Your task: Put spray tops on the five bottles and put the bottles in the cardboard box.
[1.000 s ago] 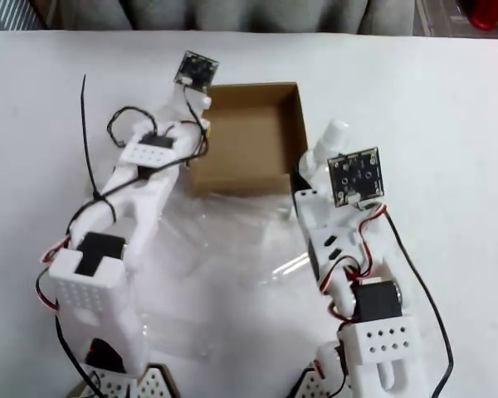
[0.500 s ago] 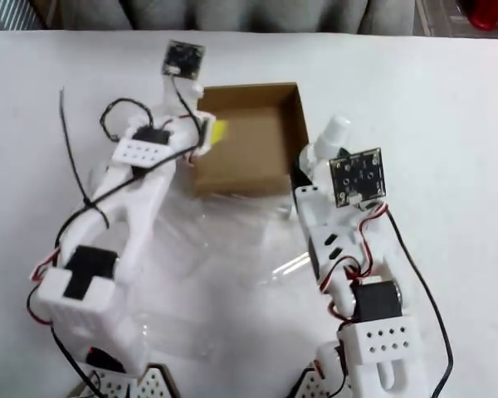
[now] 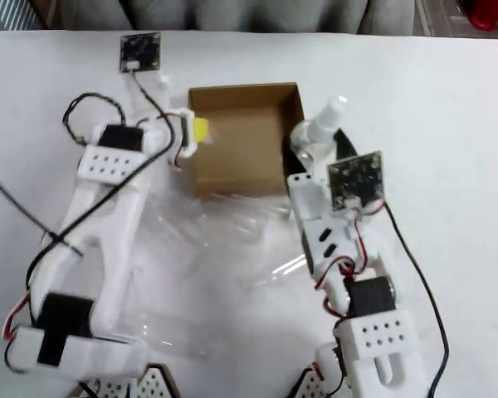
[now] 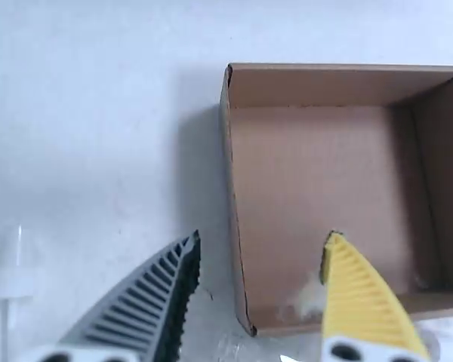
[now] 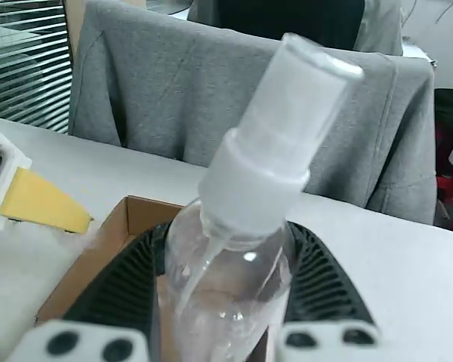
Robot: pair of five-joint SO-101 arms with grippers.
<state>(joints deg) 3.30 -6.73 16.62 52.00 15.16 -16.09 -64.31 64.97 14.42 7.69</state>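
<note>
1. The tabletop (image 3: pixel 448 99) carries everything. The two arms lie over it with the box between their far ends.
2. Clear plastic (image 3: pixel 224 249) lies crumpled on the tabletop, touching the near side of the box. I cannot tell whether any bottles lie in or under it.
3. The box (image 3: pixel 241 149) stands open. In the left wrist view its floor (image 4: pixel 309 196) looks bare apart from a pale blur in one corner, so I judge that no bottle is packed yet.
4. The left gripper (image 3: pixel 187 126) hangs at the box's left wall with its fingers apart and nothing between them. In its own view (image 4: pixel 260 249) the dark finger is outside the wall and the yellow one over the floor.
5. The right gripper (image 3: pixel 311 156) is clamped on a bottle (image 3: pixel 315 137) at the box's right wall. In its own view the fingers grip the clear body (image 5: pixel 226 302).
6. That bottle already wears its top (image 5: pixel 287 128), so the first half of the job looks done for this one. It has only to go over the wall and be let go.
7. A loose top (image 4: pixel 7 268) lies on the tabletop, well apart from the box on its left side — a sign that at least one more bottle waits to be capped. By the task's count four bottles remain after this one.
</note>
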